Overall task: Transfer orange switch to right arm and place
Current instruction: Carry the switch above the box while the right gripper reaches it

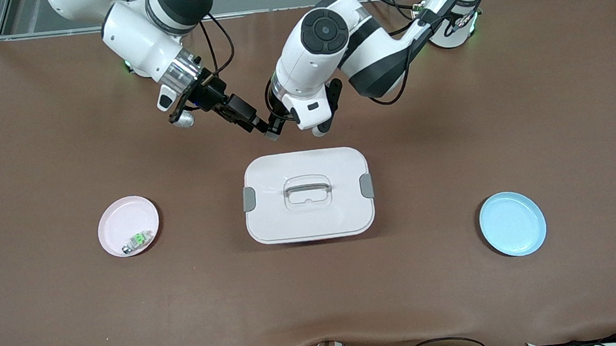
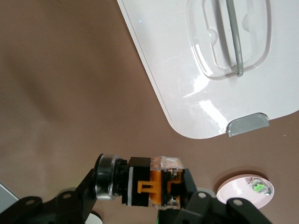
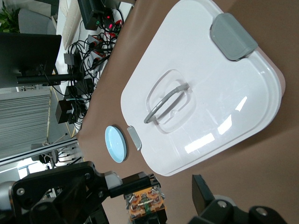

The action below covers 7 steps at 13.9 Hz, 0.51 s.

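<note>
The left tool [image 2: 140, 196] is clamped on the orange switch [image 2: 152, 186], holding it in the air above bare bench [image 1: 446, 99]. The right tool [image 1: 265, 127] sits spread around the switch, not yet closed. If the left lets go early, the switch likely drops. Below lies the white lidded box [image 1: 308, 195]; farther off, the pink plate [image 1: 128, 226].

Box [image 1: 308, 195] mid-table betw. 2 plates [image 1: 128, 226] [image 1: 512, 223], switch [image 1: 139, 241] in one.
</note>
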### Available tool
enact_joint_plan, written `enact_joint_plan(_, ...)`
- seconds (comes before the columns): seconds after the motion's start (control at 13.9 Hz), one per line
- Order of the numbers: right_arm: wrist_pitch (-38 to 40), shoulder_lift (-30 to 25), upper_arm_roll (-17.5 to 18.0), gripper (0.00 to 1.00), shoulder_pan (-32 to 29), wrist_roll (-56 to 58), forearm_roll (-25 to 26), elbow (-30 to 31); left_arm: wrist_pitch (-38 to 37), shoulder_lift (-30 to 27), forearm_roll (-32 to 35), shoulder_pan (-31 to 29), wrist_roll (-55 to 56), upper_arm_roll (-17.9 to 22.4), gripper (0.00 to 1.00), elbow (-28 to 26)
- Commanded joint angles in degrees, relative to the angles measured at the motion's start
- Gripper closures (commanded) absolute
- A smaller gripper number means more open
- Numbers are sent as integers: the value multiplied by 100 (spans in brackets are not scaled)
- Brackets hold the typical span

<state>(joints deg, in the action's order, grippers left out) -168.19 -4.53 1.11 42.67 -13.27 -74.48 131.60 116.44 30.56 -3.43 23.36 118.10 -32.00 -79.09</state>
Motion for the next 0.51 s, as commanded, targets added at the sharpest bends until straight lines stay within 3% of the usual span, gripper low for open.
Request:
enact_joint_plan(0.0,-73,171,-49,0,145,525,-225,-188,-7,100,88,143,90,44,100,210)
enact_joint_plan(0.43,-47,321,-49,0,189,1142,-234,-3,1,100,79,134,90,53,100,210)
